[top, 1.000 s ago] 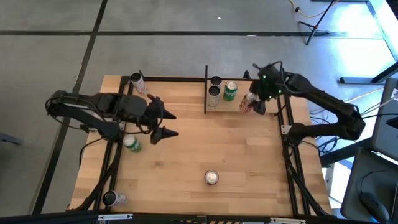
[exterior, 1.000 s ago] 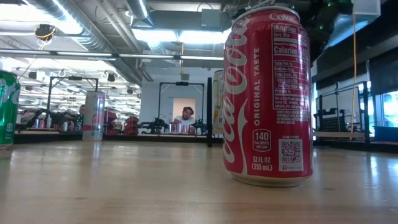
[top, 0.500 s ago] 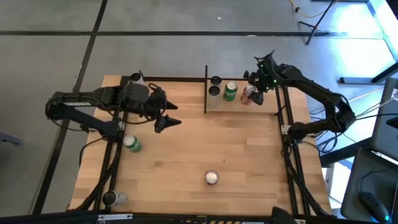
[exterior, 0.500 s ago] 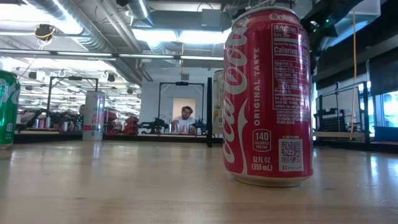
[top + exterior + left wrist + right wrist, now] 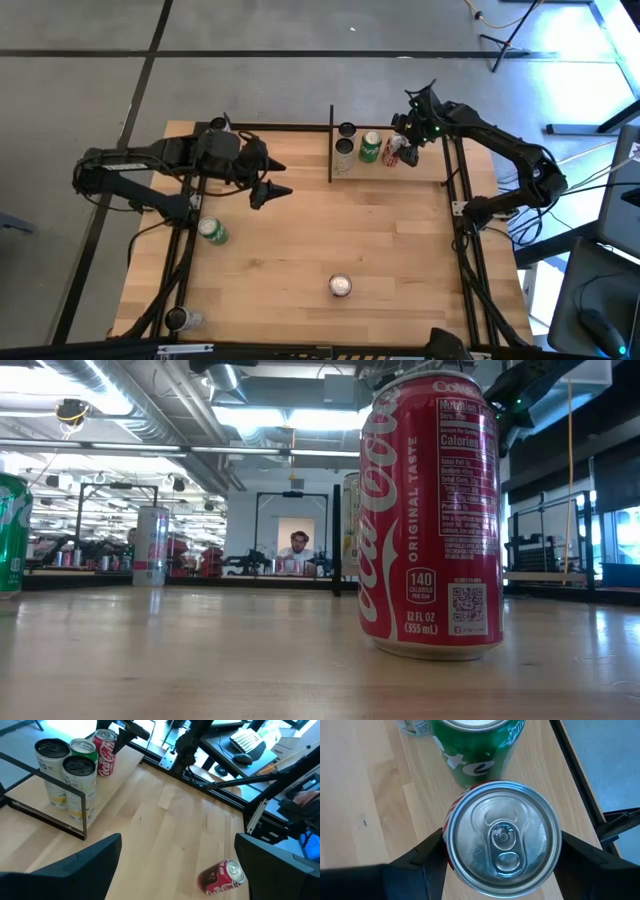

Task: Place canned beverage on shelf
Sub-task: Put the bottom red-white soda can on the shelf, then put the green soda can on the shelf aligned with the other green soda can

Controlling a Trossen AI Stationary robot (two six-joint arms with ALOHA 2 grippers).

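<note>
Four cans stand in the shelf [image 5: 425,170] bay: two pale ones, a green one [image 5: 370,147], and the red can [image 5: 393,152] pinched between the right gripper's [image 5: 400,150] fingers. Crowding looks like the risk; letting go askew could knock the green can touching it. Elsewhere on the table [image 5: 300,250] I count four more cans, one green and one red. Left gripper [image 5: 272,180] hovers, fingers spread, holding nothing.
</note>
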